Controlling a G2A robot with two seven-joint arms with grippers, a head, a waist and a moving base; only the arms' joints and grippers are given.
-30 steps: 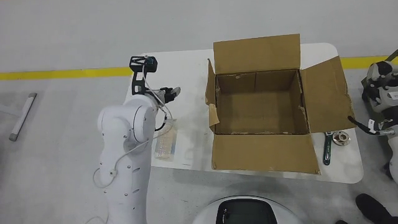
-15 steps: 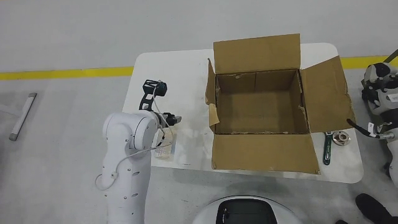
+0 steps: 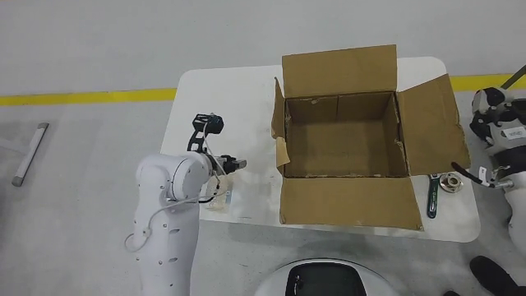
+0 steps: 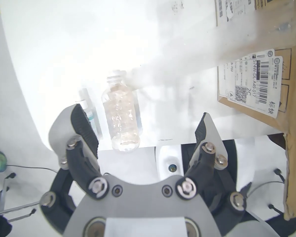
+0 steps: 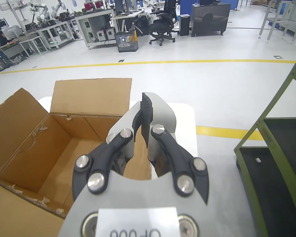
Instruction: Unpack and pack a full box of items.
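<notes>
1. Top view: the cardboard box point(image 3: 345, 144) stands open on the right half of the white table point(image 3: 238, 99), all four flaps folded outward. Inside it, plain brown floor and walls are what shows. The left gripper point(image 3: 233, 164) is over the table's front left part, well apart from the box. Under that arm lies a clear bottle point(image 3: 218, 199), near the table's front edge. By the box's front right corner lie a green-handled wrench point(image 3: 432, 197) and a small round metal part point(image 3: 450, 182).

2. Left wrist view: the left gripper point(image 4: 140, 114) is spread wide and holds nothing. The clear bottle point(image 4: 120, 114) lies on its side on the table between the fingers' line and the camera's far field, cap pointing away; I cannot tell what is in it. A small white-capped bottle point(image 4: 88, 110) lies just beside it. The box's labelled outer wall point(image 4: 256, 80) rises to one side.

3. Right wrist view: the right gripper point(image 5: 145, 107) has its pads pressed together with nothing between them, beside the open box point(image 5: 27, 136). A green cart point(image 5: 261, 134) stands off the table, a small white scrap on its black shelf.
</notes>
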